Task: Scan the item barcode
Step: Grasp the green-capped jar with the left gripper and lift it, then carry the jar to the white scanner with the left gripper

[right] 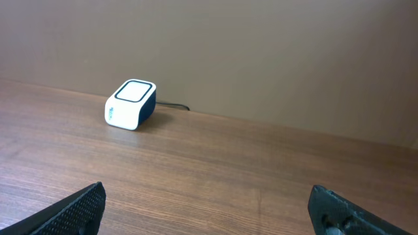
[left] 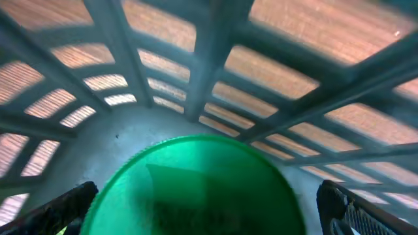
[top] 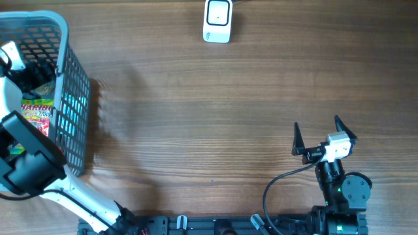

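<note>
A green round-topped item point(left: 196, 189) fills the bottom of the left wrist view, lying inside the grey basket point(left: 202, 52). My left gripper point(left: 209, 205) is open down in the basket, one black finger on each side of the green item and apart from it. No barcode shows on the item. The white barcode scanner point(top: 217, 21) stands at the table's far edge, and the right wrist view has the scanner point(right: 130, 104) left of centre. My right gripper point(top: 318, 127) is open above bare table at the near right, nothing between its fingers point(right: 78, 209).
The grey lattice basket point(top: 73, 98) stands at the table's left edge with my left arm point(top: 26, 160) reaching into it. A colourful candy bag point(top: 36, 111) lies inside. A black cable runs from the scanner's back. Bare wood lies between basket and right arm.
</note>
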Motion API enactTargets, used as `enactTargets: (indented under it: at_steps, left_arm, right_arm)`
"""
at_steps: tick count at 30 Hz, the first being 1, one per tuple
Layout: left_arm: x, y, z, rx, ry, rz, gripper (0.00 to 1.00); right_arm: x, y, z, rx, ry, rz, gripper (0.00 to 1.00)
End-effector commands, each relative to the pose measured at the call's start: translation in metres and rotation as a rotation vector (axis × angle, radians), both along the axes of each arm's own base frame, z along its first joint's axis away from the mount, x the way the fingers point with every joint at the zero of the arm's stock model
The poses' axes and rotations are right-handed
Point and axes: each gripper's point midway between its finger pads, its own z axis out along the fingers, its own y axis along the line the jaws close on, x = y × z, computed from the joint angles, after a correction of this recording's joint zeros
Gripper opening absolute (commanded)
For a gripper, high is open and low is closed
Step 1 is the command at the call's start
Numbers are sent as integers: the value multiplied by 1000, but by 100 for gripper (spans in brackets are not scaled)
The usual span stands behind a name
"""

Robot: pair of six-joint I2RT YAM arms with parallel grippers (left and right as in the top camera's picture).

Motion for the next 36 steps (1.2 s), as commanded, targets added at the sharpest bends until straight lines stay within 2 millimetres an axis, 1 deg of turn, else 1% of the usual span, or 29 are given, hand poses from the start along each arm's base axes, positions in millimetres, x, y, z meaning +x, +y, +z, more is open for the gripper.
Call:
enactTargets:
  at_steps: [1, 5, 6, 8, 9, 11, 12, 15, 16, 18, 19, 20, 21, 22, 23, 26, 27, 28, 29, 30, 32, 33, 34, 35, 36]
  left_arm:
    - [3, -2, -8, 15, 12, -47, 89]
    - [0, 4, -9, 43, 31, -25, 72]
    - [-1, 5, -9, 49, 36, -20, 71]
    - [-3, 7, -8, 59, 47, -10, 63]
    - [-5, 6, -7, 56, 52, -10, 61]
    - [-8, 4, -5, 50, 61, -10, 60]
    - [-10, 3, -1, 49, 63, -10, 60]
    - [-12, 1, 20, 63, 43, -9, 62]
    - [-14, -1, 39, 80, 20, -8, 61]
    - [-17, -3, 63, 101, -10, -4, 62]
    - [-20, -5, 79, 114, -29, -3, 64]
    - [-24, -8, 93, 124, -41, -2, 64]
    - [-30, -13, 111, 136, -57, -2, 64]
    - [-34, -16, 124, 147, -72, -1, 64]
    - [-37, -20, 142, 162, -103, -1, 64]
    - [-46, -36, 196, 187, -218, -6, 64]
    - [-50, -45, 218, 193, -270, -11, 64]
    - [-53, -54, 235, 201, -310, -26, 64]
    - [-56, -64, 252, 211, -349, -48, 64]
    - [-61, -79, 272, 224, -397, -78, 64]
    - [-67, -105, 301, 240, -467, -130, 64]
    - [-69, -126, 316, 245, -508, -176, 64]
    - [-70, -144, 327, 246, -538, -214, 64]
    - [-70, -171, 338, 246, -569, -276, 64]
    - [-69, -195, 343, 237, -588, -330, 64]
  right_arm:
    - [0, -1, 2, -6, -11, -9, 100]
    - [0, -1, 2, -6, -11, -9, 100]
    - [0, -1, 2, -6, -11, -9, 100]
    - [0, -1, 2, -6, -11, -9, 100]
    - [0, -1, 2, -6, -11, -9, 100]
    - [0, -1, 2, -6, -11, -9, 100]
    - [0, -1, 2, -6, -11, -9, 100]
    - [0, -1, 2, -6, -11, -9, 100]
    - [0, -1, 2, -6, -11, -9, 100]
    - [0, -1, 2, -6, -11, -9, 100]
    - [0, -1, 2, -6, -11, -9, 100]
    - [0, -1, 2, -6, -11, -9, 100]
    - [0, -1, 2, -6, -11, -9, 100]
    - [0, -1, 2, -6, -11, -9, 100]
    - [0, -1, 2, -6, -11, -9, 100]
    - [0, -1, 2, -6, -11, -9, 100]
    - [0, -1, 2, -6, -11, -9, 100]
    - [0, -1, 2, -6, -11, -9, 100]
    - [0, -1, 2, -6, -11, -9, 100]
    - [0, -1, 2, -6, -11, -9, 100]
    - [0, -1, 2, -6, -11, -9, 100]
    - [0, -1, 2, -6, -11, -9, 100]
    - [0, -1, 2, -7, -11, -9, 100]
    - [0, -1, 2, -6, -11, -9, 100]
    - [0, -1, 2, -6, -11, -9, 100]
